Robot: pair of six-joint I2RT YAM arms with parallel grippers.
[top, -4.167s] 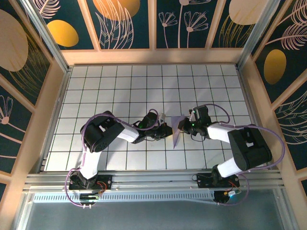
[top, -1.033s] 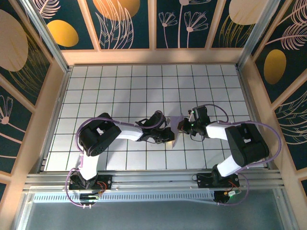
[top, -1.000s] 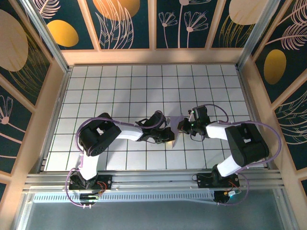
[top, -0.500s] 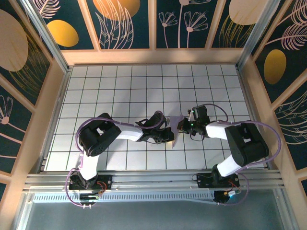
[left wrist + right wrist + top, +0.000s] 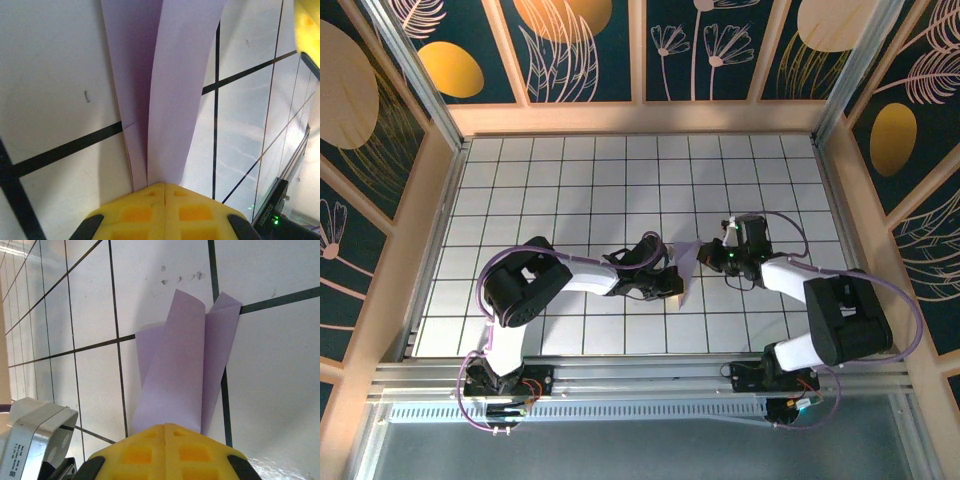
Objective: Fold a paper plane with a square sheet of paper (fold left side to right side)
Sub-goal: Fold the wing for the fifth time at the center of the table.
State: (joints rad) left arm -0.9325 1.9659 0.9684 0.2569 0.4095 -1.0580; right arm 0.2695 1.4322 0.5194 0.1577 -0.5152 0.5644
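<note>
The square sheet of paper [image 5: 687, 268] is pale lavender and folded into a narrow creased strip with raised flaps, lying mid-table between both arms. My left gripper [image 5: 676, 287] is shut at its near end. In the left wrist view the paper [image 5: 175, 90] runs straight out from the closed yellow fingertips [image 5: 145, 205] of that gripper [image 5: 165, 186]. My right gripper [image 5: 713, 258] is shut at the paper's right side. In the right wrist view a curled flap of paper [image 5: 180, 370] rises up to that gripper [image 5: 166, 426].
White tiled floor with black grid lines [image 5: 620, 190] spreads all around the paper. Wooden walls [image 5: 640, 118] fence the table at the back and sides. A grey part of the left arm [image 5: 35, 435] sits close at the lower left of the right wrist view.
The left gripper closed fully at the paper's near end. The right gripper and arm shifted a little to the right. The paper stays in about the same place.
</note>
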